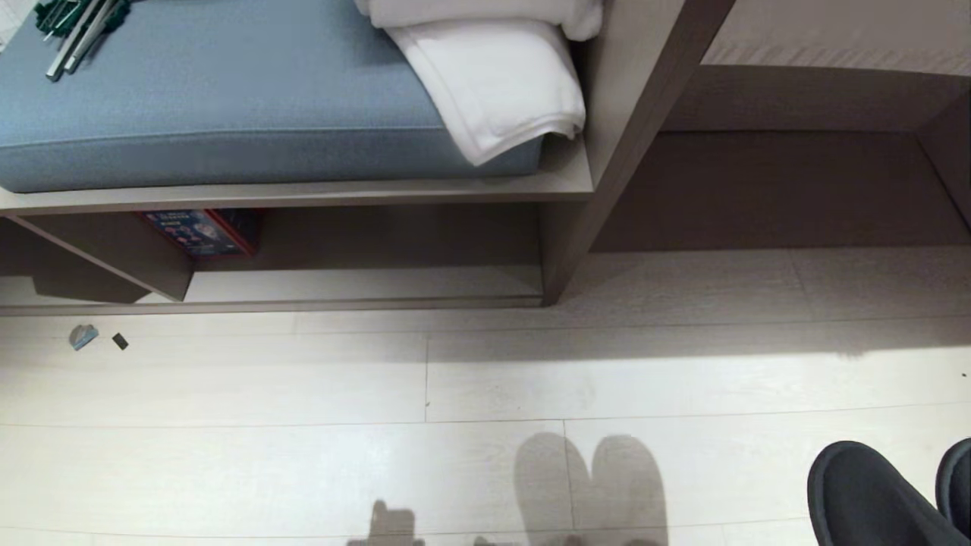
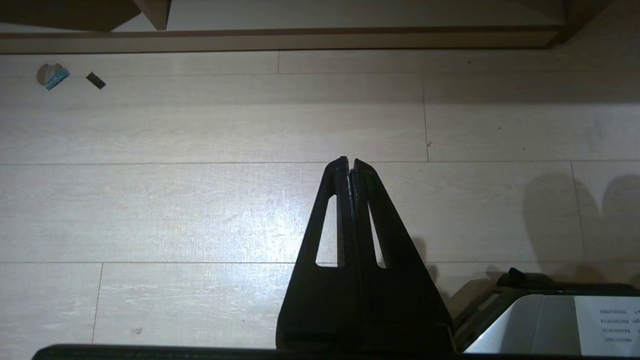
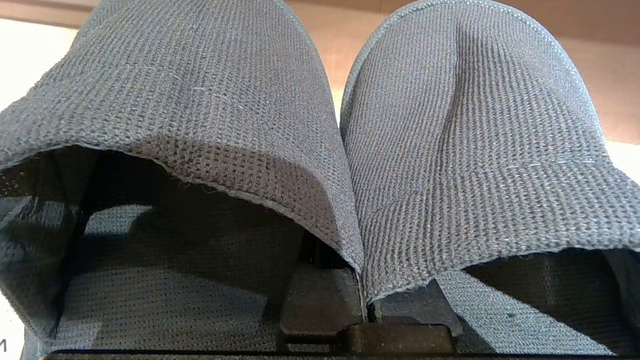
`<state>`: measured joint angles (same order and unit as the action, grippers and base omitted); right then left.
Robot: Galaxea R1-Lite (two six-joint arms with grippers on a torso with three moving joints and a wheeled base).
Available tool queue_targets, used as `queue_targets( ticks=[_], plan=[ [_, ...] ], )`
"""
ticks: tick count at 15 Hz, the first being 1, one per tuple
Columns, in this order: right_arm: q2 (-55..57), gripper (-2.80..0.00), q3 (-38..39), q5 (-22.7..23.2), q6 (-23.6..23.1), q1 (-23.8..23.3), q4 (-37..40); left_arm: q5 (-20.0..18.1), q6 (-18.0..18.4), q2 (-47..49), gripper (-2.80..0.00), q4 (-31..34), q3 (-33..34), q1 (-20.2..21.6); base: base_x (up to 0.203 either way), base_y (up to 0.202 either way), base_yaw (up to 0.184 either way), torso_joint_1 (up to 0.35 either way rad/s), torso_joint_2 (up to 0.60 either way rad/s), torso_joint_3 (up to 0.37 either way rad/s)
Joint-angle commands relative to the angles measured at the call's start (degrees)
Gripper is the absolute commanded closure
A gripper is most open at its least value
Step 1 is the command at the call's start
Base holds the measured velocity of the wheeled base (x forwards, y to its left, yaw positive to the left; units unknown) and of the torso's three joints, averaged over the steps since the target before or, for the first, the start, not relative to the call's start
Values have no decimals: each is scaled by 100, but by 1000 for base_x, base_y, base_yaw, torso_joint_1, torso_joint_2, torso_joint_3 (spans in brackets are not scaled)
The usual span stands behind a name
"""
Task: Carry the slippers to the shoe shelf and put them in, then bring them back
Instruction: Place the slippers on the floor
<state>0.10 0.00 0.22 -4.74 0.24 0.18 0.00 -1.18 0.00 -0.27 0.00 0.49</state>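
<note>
Shelving dominates: the shoe shelf (image 1: pixel 364 284), a low grey-beige cubby with a pale base, holds a red-and-blue box (image 1: pixel 199 231) behind its slanted divider. Above the shoe shelf, a blue cushion (image 1: pixel 227 91) carries folded white towels (image 1: pixel 493 76). Pale plank floor (image 1: pixel 303 379) lies open before the shoe shelf. Well right of it, the slippers (image 3: pixel 320 125), dark knitted fabric, toes side by side, are pinched at their inner edges by the right gripper (image 3: pixel 367 305). Left gripper (image 2: pixel 350 165) hangs over floor, jaws clenched on nothing. Two scraps (image 1: pixel 97 337) lie near the shelf's base.
</note>
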Motion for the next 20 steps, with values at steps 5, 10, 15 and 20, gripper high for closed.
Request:
queue_targets(
  ticks=[5,10,15,20],
  plan=[
    [-1,0,9,4,-53,2,-1,0,-5,9,0,0,0,-5,0,0,0,5,5,-200],
    [-1,0,9,4,-79,2,-1,0,-5,9,0,0,0,4,0,0,0,3,3,-195],
    [-1,0,9,4,-71,2,-1,0,-5,9,0,0,0,4,0,0,0,2,3,-198],
    [-1,0,9,4,-71,2,-1,0,-5,9,0,0,0,4,0,0,0,3,1,-197]
  ],
)
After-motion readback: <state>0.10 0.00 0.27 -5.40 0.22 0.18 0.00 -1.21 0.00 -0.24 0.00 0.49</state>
